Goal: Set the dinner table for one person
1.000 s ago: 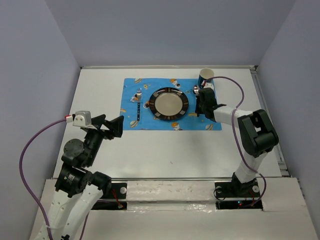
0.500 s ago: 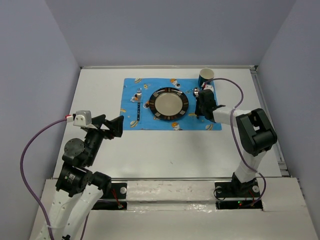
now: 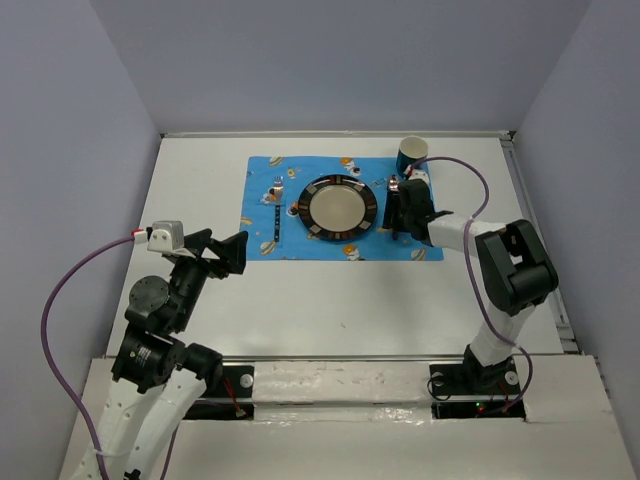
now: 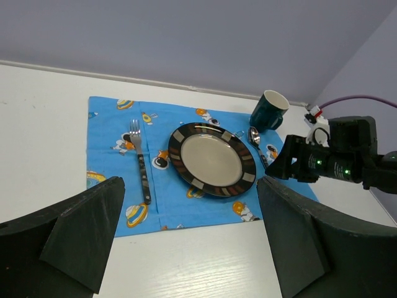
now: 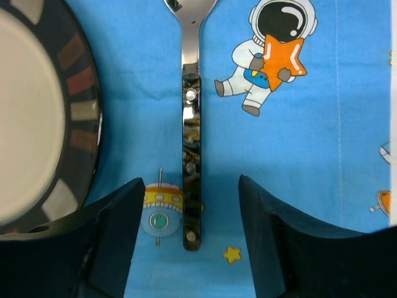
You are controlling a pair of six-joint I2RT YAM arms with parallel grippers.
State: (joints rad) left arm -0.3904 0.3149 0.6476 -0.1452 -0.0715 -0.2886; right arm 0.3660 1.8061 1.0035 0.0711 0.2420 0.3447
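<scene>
White counter (image 3: 330,290) carries everything on my feed, with a blue cartoon mat (image 3: 262,172) toward its far side and the plate (image 3: 343,207) sitting mid-mat. Fork (image 3: 278,205) lies left of the plate, spoon (image 5: 191,155) just right of it, and the mug (image 3: 411,154) is beyond the spoon. Right pincer (image 5: 191,192) is spread either side of the spoon handle without gripping it, and the left pincer (image 3: 232,250) hangs spread and empty, well to the plate's near left.
</scene>
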